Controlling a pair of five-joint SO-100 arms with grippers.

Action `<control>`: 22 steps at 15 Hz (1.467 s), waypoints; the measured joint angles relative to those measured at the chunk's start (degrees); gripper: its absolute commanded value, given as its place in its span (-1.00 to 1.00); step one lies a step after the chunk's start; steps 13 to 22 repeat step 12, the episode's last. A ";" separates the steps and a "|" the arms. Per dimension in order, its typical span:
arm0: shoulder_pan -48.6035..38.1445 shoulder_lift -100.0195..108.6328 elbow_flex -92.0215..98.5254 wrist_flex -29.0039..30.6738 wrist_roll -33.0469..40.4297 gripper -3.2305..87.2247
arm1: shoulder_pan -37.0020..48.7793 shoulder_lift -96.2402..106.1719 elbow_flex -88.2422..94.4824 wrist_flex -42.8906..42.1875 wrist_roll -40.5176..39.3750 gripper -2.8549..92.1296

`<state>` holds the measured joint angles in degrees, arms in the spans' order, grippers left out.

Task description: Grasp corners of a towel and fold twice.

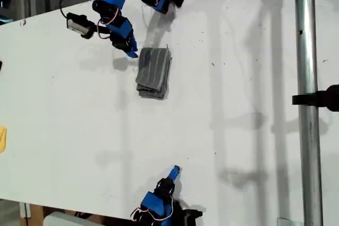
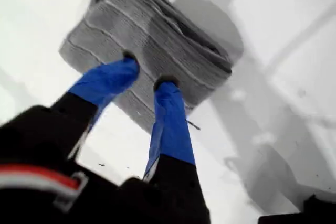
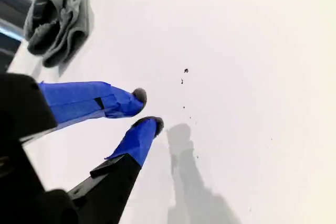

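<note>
The towel [image 1: 154, 72] lies folded into a small grey striped stack on the white table [image 1: 238, 130], at the upper middle of the exterior view. Its layered edges show in the first wrist view [image 2: 157, 30]. My first gripper [image 1: 131, 52] hangs at the stack's corner on the exterior view's upper left. Its blue fingers [image 2: 110, 80] stand slightly apart over the cloth's edge, open and holding nothing. My second gripper [image 1: 175, 172] sits near the table's lower edge in the exterior view, far from the towel [image 3: 55, 19]. Its fingertips [image 3: 137, 97] almost meet, and nothing is between them.
A metal pole [image 1: 308, 130] with a black clamp [image 1: 320, 99] runs down the exterior view's right side. A small yellow object [image 1: 2, 138] lies at that view's left edge. A camera module [image 1: 79, 24] and cables hang beside the first arm.
</note>
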<state>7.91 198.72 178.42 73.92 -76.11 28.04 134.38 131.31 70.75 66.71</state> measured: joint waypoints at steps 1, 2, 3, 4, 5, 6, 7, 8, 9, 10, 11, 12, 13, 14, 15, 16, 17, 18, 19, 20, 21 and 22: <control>0.09 0.00 0.00 0.00 10.81 -0.81 | -0.09 8.88 8.79 0.00 1.32 -0.95; 0.35 0.00 0.00 0.09 18.72 -0.81 | -0.53 19.95 17.05 0.35 3.08 -0.95; 0.26 0.09 0.00 0.09 19.69 -0.81 | -1.49 30.67 23.47 1.67 4.75 -0.95; 0.18 0.09 0.00 0.09 20.21 -0.81 | -1.32 40.87 28.83 4.31 7.29 -0.95; 0.18 0.09 0.00 0.09 20.39 -0.81 | -0.97 50.19 33.22 7.82 10.11 -0.87; 0.26 0.09 0.00 0.09 20.48 -0.81 | -1.76 51.94 34.45 9.67 15.29 -0.78; 0.26 0.09 0.00 0.09 20.48 -0.81 | -3.08 53.00 34.63 9.76 18.54 -0.77; 0.26 0.09 0.00 0.09 20.48 -0.81 | -6.24 53.44 34.63 9.84 20.48 -0.77; 0.26 0.09 0.00 0.09 20.48 -0.81 | -7.03 53.61 34.63 9.93 20.65 -0.77; 0.26 0.09 0.00 0.09 20.48 -0.81 | -7.03 53.61 34.63 9.93 19.95 -0.77; 0.26 0.09 0.00 0.09 20.48 -0.81 | -8.00 53.61 34.63 9.93 19.86 -0.77; 0.26 0.09 0.00 0.09 20.48 -0.81 | -7.91 53.61 34.63 9.93 19.78 -0.77; 0.26 0.09 0.00 0.09 20.48 -0.81 | -7.91 53.61 34.63 9.93 19.78 -0.77; 0.26 0.09 0.00 0.09 20.48 -0.81 | -7.91 53.61 34.63 9.93 19.78 -0.77; 0.26 0.09 0.00 0.09 20.48 -0.81 | -7.91 53.61 34.63 9.93 19.78 -0.77; 0.26 0.09 0.00 0.09 20.48 -0.81 | -7.91 53.61 34.63 9.93 19.78 -0.77; 0.26 0.09 0.00 0.09 20.48 -0.81 | -7.91 53.61 34.63 9.93 19.78 -0.77; 0.26 0.09 0.00 0.09 20.48 -0.81 | -7.91 53.61 34.63 9.93 19.78 -0.77; 0.26 0.09 0.00 0.09 20.48 -0.81 | -7.91 53.61 34.63 9.93 19.78 -0.77; 0.26 0.09 0.00 0.09 20.48 -0.81 | -7.91 53.61 34.63 9.93 19.78 -0.77; 0.26 0.09 0.00 0.09 20.48 -0.81 | -7.91 53.61 34.63 9.93 19.78 -0.77; 0.26 0.09 0.00 0.09 20.48 -0.81 | -7.91 53.61 34.63 9.93 19.78 -0.77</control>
